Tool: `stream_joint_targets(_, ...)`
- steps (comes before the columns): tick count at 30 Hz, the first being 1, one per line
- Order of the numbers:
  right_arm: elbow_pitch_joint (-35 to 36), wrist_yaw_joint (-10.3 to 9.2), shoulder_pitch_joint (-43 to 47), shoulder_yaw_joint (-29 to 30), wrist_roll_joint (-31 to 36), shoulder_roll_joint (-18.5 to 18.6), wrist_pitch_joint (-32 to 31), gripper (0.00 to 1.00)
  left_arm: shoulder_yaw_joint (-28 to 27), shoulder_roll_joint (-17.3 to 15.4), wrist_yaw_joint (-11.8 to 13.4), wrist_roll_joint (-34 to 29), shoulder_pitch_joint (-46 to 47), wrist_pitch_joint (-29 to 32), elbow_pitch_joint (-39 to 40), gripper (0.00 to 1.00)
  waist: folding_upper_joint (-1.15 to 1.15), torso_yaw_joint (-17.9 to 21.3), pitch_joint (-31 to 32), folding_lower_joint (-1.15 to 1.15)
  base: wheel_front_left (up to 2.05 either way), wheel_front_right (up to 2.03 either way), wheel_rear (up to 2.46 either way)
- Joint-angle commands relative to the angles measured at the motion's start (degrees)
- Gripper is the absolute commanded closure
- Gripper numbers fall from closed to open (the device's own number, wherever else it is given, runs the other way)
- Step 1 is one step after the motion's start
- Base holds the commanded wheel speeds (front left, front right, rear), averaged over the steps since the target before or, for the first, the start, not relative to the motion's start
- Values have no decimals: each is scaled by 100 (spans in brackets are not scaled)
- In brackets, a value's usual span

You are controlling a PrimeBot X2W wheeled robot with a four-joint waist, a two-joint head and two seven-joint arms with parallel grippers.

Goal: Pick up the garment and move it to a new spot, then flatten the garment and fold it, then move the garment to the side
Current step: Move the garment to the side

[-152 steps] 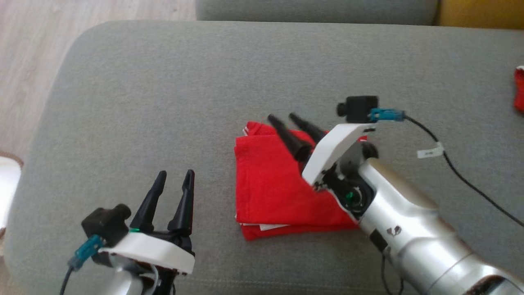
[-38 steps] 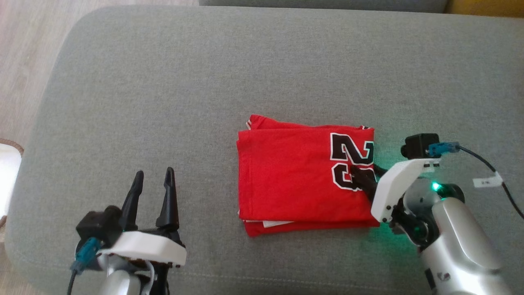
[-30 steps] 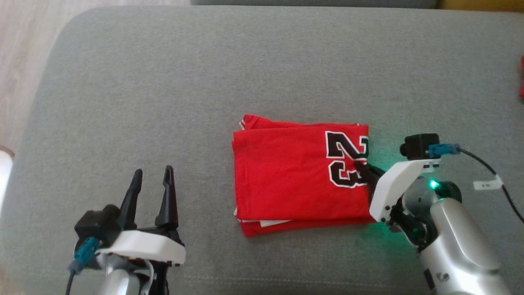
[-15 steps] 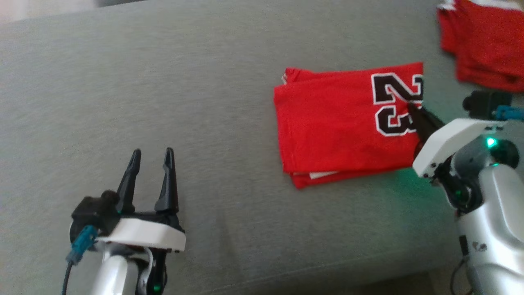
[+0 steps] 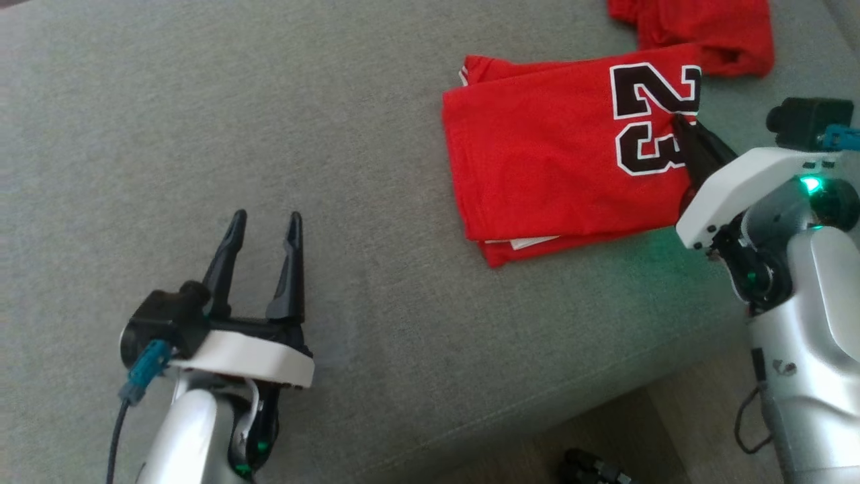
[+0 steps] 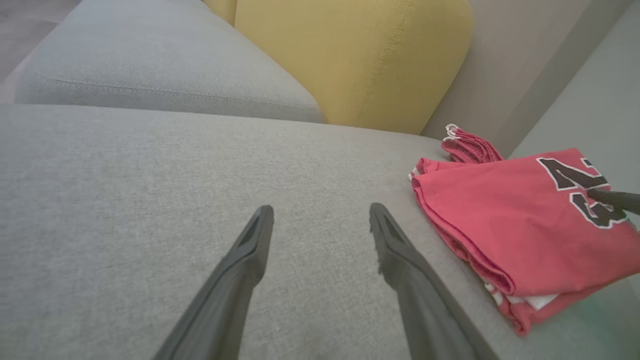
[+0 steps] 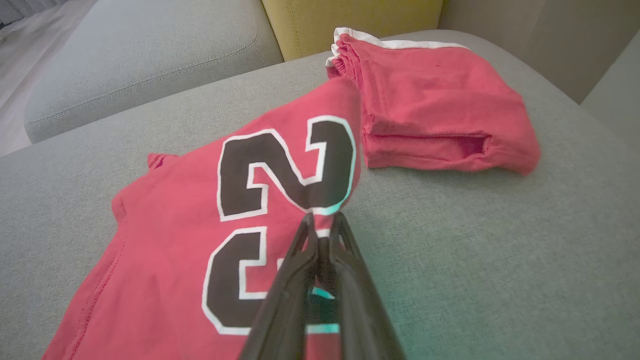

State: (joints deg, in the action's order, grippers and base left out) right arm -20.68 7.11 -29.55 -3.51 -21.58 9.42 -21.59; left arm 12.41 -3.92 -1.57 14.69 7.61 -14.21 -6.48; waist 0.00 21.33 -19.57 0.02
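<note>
Grey sofa (image 5: pixel 201 101) fills my view, which has swung right. My right fingers (image 5: pixel 699 144) stay clamped on the folded jersey (image 5: pixel 551 154) at its numbered edge. It now lies just beside the red pile (image 5: pixel 699 27), no longer mid-cushion. I judge the move aside nearly done. My left fingers (image 5: pixel 290 269) are apart, idle.

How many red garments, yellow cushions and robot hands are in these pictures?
Red garments: 2, the numbered jersey and the other folded garment
Yellow cushion: 1
Robot hands: 2, left hand and right hand
Total: 5
</note>
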Motion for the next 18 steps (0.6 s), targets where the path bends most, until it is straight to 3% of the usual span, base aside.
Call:
stream_joint_targets(1,206,37,-210,-86,34,34,59,100,-155,-71,-1,-29,120,-35,168,0,0,-88,42,-2,0,0,0)
stream_joint_targets(18,-359,37,-1305,397,801,920,-344,100,-54,36,78,144,35,-75,161,0,0,-971,282,-2,0,0,0)
